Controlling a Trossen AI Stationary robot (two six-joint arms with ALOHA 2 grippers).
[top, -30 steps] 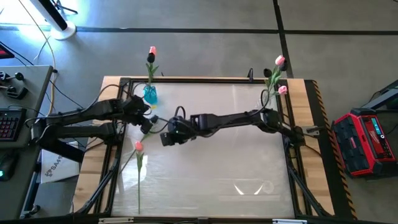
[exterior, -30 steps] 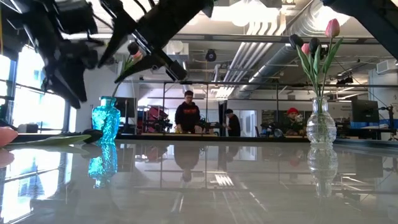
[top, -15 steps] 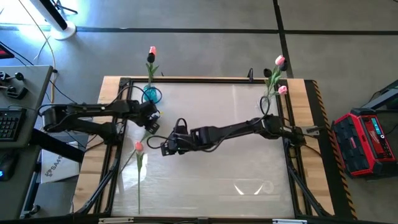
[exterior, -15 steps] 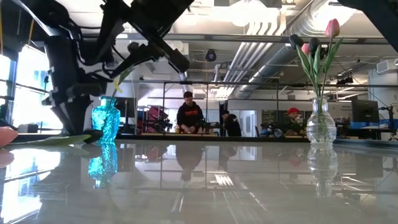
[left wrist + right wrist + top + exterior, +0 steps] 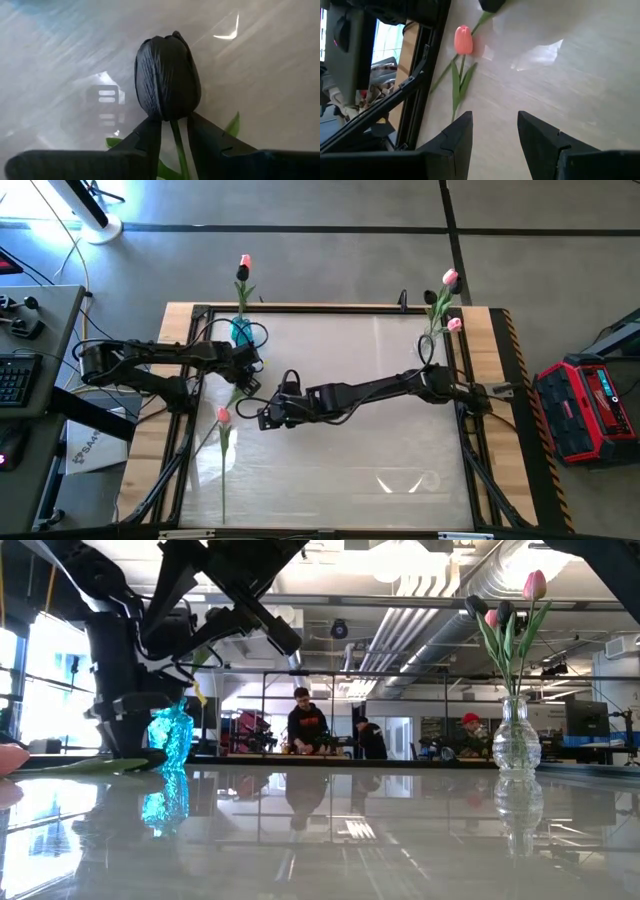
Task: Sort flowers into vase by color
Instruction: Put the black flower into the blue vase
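Note:
A near-black tulip point(image 5: 167, 75) is between my left gripper's fingers, which are closing on it beside the blue vase point(image 5: 240, 331) at the table's far left. That vase point(image 5: 170, 745) holds a pink tulip point(image 5: 245, 260) and a dark tulip point(image 5: 241, 274). My right gripper point(image 5: 266, 417) hovers open over the table's left middle. A pink tulip point(image 5: 222, 416) lies flat on the table near the left edge, also in the right wrist view point(image 5: 463, 40). A clear vase point(image 5: 515, 737) at the far right holds pink tulips point(image 5: 449, 277). My left gripper is closing on the near-black tulip's stem point(image 5: 175, 134) just below the bud, between the two fingers point(image 5: 150, 137). The bud sticks out past the fingertips, over the table. The tulip's leaves point(image 5: 232, 125) show behind the fingers.
A dark frame point(image 5: 200, 310) runs round the glossy table top. A desk with a keyboard point(image 5: 12, 380) stands to the left, and a red case point(image 5: 590, 405) to the right. People point(image 5: 303, 723) stand in the room far behind the table.
My right gripper has drawn back from the left gripper toward the table's near edge and stands apart from it. My left arm has swung round and carried its gripper a little to the right, staying beside the blue vase.

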